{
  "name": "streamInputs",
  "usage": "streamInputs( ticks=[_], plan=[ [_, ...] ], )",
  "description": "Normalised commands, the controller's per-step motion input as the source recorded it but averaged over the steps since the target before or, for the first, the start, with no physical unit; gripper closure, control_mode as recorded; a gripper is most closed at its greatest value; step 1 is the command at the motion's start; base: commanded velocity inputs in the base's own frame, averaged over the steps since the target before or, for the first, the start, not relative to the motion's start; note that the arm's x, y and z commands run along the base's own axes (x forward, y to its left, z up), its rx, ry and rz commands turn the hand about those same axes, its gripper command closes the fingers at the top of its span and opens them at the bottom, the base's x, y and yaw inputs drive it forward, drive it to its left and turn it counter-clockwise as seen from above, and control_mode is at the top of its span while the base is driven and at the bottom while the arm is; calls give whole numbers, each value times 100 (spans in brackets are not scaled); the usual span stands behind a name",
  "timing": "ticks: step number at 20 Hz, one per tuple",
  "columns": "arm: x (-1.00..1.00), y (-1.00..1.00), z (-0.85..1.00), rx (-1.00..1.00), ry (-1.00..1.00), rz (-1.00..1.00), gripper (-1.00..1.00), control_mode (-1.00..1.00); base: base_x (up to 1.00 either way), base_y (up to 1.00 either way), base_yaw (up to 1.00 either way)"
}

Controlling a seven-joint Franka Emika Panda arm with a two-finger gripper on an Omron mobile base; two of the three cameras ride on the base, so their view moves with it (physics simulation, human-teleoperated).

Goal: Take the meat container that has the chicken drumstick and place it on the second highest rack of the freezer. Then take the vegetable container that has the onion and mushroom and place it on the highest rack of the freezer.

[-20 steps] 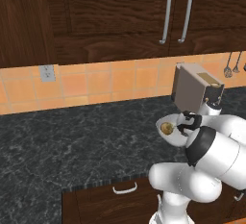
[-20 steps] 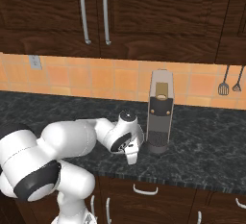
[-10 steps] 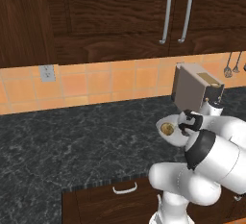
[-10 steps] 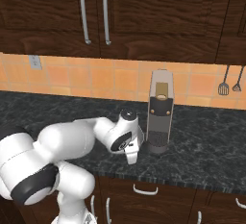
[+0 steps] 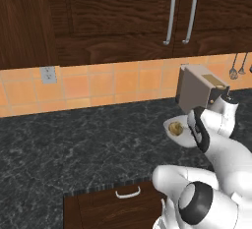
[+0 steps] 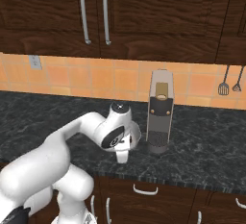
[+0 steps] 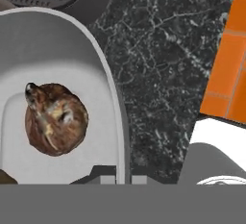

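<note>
Dark marble counter (image 5: 74, 139) under orange tiles (image 5: 108, 85) and wood cabinets (image 5: 113, 16), fingers (image 7: 115, 174) pinched on white tray (image 7: 57, 64) rim.

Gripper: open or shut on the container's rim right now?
Shut on the container; in the hand view the gripper has its tips at the white rim, one on each side.

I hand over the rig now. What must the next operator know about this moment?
End effector: shut on the rim of the white container, over the dark counter beside the coffee machine.
Inside lies a reddish-brown piece, likely the chicken drumstick.
Done: this container is gripped.
Left: put it on the second highest rack of the freezer, then put the onion and mushroom container on the highest rack.
</note>
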Motion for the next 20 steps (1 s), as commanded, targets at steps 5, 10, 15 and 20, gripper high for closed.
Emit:
streamInputs(
  ticks=[5,10,15,20],
  plan=[
    [-61,61,57,0,-4,-20,100,-100,0,0,0],
    [-58,51,72,0,-2,-10,100,-100,0,0,0],
    [-49,46,81,0,-6,-1,100,-100,0,0,0],
    [-36,29,70,0,0,0,100,-100,0,0,0]
  ],
)
